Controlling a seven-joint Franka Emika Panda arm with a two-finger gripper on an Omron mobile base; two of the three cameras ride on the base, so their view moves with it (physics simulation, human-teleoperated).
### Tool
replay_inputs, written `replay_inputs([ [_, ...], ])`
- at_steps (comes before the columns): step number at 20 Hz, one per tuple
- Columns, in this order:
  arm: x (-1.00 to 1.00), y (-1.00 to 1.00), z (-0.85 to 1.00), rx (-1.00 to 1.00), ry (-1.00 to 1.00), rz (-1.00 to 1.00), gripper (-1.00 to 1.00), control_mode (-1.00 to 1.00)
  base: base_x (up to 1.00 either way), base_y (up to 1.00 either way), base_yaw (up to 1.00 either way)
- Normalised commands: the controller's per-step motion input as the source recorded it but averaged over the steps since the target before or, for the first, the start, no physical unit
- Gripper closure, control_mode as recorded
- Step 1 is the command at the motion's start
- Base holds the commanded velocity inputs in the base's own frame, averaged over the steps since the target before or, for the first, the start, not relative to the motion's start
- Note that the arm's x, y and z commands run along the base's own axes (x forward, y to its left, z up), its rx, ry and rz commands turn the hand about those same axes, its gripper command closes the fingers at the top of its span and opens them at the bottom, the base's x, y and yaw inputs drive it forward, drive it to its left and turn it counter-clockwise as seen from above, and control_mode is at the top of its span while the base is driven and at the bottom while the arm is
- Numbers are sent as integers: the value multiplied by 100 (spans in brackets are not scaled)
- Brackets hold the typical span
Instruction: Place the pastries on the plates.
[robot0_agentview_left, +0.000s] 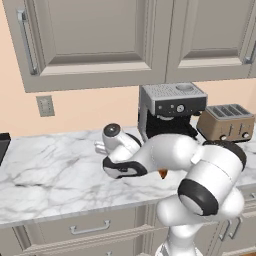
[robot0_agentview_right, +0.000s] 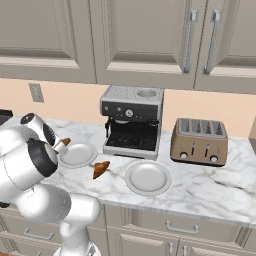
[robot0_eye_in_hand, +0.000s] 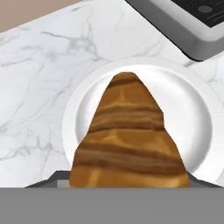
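Grey cabinets (robot0_agentview_right: 140, 35), peach wall (robot0_agentview_left: 90, 107), marble counter (robot0_agentview_left: 50, 170).

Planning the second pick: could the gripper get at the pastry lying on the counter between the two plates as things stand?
Probably not yet. The gripper already holds a pastry above the left plate. The loose pastry lies bare on the counter, with nothing over it, so the way looks free once that one is released.

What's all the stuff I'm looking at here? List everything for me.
pastries: two, golden-brown; one held in the claw above the left plate, one lying on the counter between the plates
plates: two, pale grey-white; left, right, on the counter
coffee machine: one, grey and black, at the wall
toaster: one, bronze, right of it
counter: white marble
cabinets: beige, above
wall outlet: one
robot arm: white, dark joints
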Motion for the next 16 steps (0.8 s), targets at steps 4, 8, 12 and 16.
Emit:
replay_inputs([
  [4, 0, -32, 0, 0, 2, -9, 100, -100, 0, 0, 0],
  [8, 7, -3, -9, 0, 0, -1, 100, -100, 0, 0, 0],
  [12, 22, -5, -16, 0, -2, 0, 100, -100, 0, 0, 0],
  [16, 26, -9, -1, 0, 0, 0, 100, -100, 0, 0, 0],
])
